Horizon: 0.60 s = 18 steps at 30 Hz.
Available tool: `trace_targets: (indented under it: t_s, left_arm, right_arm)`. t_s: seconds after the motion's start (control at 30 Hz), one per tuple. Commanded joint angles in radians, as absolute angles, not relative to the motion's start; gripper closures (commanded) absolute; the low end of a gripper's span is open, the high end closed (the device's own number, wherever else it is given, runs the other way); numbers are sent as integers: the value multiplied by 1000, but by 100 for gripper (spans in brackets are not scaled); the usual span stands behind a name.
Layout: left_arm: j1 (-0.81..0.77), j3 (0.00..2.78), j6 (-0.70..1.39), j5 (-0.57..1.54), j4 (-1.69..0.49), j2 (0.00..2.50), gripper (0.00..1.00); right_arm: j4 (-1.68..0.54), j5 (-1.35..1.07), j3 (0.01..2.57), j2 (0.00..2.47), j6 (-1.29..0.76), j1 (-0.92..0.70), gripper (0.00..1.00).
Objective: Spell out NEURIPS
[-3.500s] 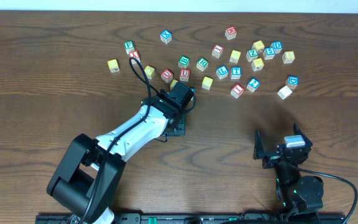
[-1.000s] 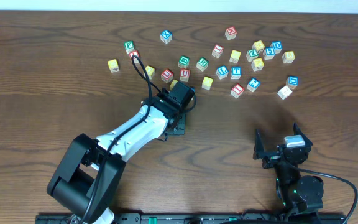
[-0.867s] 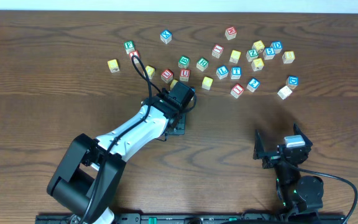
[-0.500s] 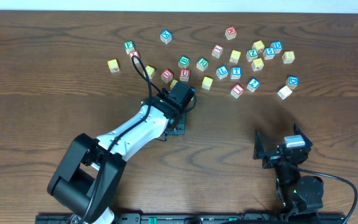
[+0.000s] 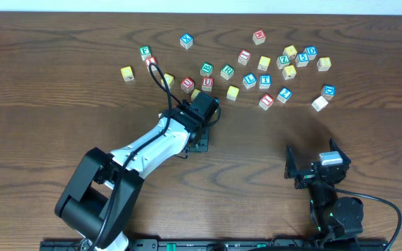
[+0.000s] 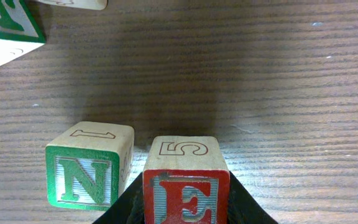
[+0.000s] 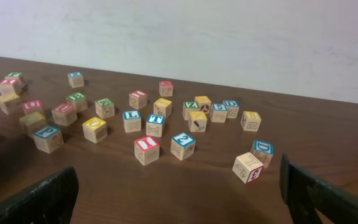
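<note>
1. Jaws of left gripper [image 6: 186,208] are clamped on both sides of the E cube [image 6: 186,198].
2. Jaws of right gripper [image 7: 179,196] are wide apart, holding nothing.
3. N cube [image 6: 89,168] stands just left of the E cube with a narrow gap; the letters face the same way.
4. Both cubes are pale wood and square-edged: E is framed in red, N in green. The table [image 6: 291,93] is dark wood grain.

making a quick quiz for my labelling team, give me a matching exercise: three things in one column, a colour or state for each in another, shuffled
Column A
1. N cube
2. E cube
3. right end effector

Column B
a. open, holding nothing
b. green letter, loose on the table
c. red letter, gripped by the left end effector

Pairs: 1-b, 2-c, 3-a
</note>
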<state>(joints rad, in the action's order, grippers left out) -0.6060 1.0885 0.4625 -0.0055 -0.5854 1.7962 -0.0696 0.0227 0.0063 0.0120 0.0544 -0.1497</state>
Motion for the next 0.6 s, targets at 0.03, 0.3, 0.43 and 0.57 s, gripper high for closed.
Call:
trace_targets:
  t_s: [0.03, 0.3, 0.43, 0.57]
  left_arm:
    - [-608, 1110, 446, -7, -580, 1811, 93]
    - [-608, 1110, 448, -7, -562, 1811, 92]
    - [-608, 1110, 450, -7, -562, 1811, 93]
    - [-608, 1105, 450, -7, -551, 1811, 92]
  right_arm:
    - [-73, 31, 6, 9, 42, -142, 1]
    - [-72, 31, 6, 9, 41, -142, 1]
    - [-72, 31, 6, 9, 41, -142, 1]
    - [-72, 31, 6, 9, 41, -142, 1]
